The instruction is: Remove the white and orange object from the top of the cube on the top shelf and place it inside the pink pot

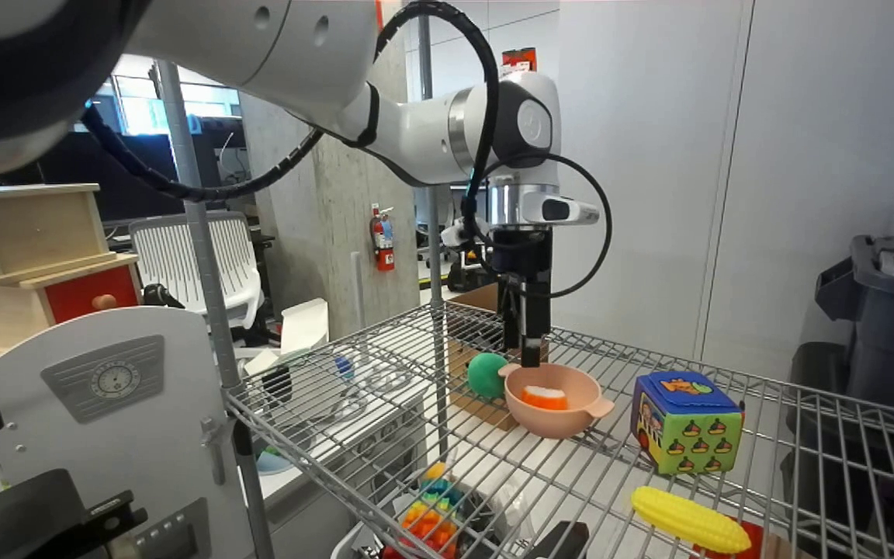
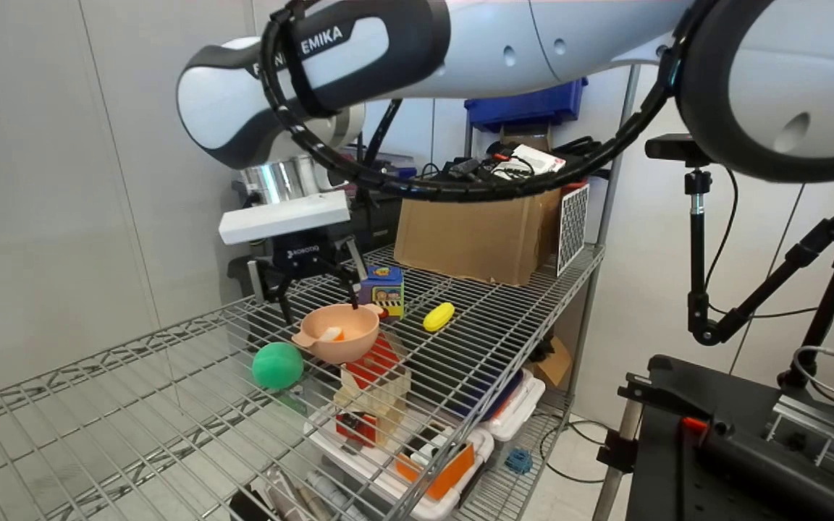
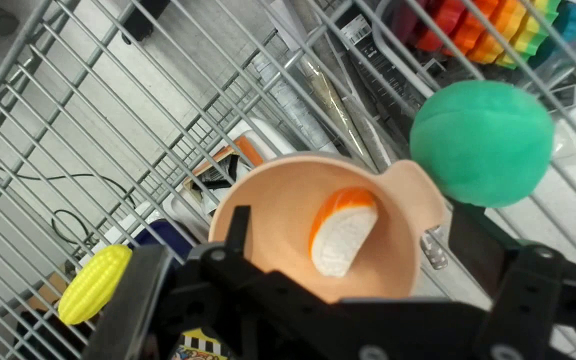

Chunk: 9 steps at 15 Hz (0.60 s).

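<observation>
The white and orange object (image 1: 545, 398) lies inside the pink pot (image 1: 552, 423). In the wrist view the object (image 3: 343, 237) rests on the pot's inner floor with its flat white side showing. The pot (image 2: 348, 353) stands on the wire top shelf (image 1: 303, 449). The multicoloured cube (image 1: 691, 427) stands on the shelf beside the pot with nothing on its blue top; only its edge (image 3: 200, 345) shows in the wrist view. My gripper (image 2: 321, 311) is open and empty, pointing down at the pot, its fingers spread about as wide as the pot's rim.
A green ball (image 3: 483, 145) sits by the pot's handle, near one finger. A yellow corn toy (image 1: 690, 519) lies on the shelf near the cube. A cardboard box (image 2: 464, 235) stands farther along the shelf. Metal posts (image 1: 202, 256) rise at the shelf's corners.
</observation>
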Motion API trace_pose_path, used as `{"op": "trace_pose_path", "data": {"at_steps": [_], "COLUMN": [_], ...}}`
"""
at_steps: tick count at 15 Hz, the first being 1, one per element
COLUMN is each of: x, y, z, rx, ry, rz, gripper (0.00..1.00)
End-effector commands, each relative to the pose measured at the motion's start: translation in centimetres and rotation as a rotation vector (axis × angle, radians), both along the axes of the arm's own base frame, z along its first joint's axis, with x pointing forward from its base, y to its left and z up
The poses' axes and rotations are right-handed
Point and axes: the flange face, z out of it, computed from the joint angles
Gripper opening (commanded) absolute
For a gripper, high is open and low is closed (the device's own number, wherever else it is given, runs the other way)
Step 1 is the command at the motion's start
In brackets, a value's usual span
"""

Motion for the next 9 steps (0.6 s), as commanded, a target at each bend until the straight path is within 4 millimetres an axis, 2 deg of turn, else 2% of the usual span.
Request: {"op": "trace_pose_path", "data": {"at_steps": [1, 4, 5, 7, 9], "x": [-1.1, -2.2, -1.5, -2.1, -2.2], "y": [4.6, 8.6, 7.2, 9.2, 9.6], "z": [4.8, 7.7, 5.9, 7.3, 7.4], "rx": [-0.041, -0.083, -0.046, -0.065, -0.071], "ry": [0.085, 0.14, 0.1, 0.115, 0.12], "rz": [0.142, 0.267, 0.199, 0.244, 0.254], "gripper": [1.0, 1.0, 1.0, 1.0, 1.0]}}
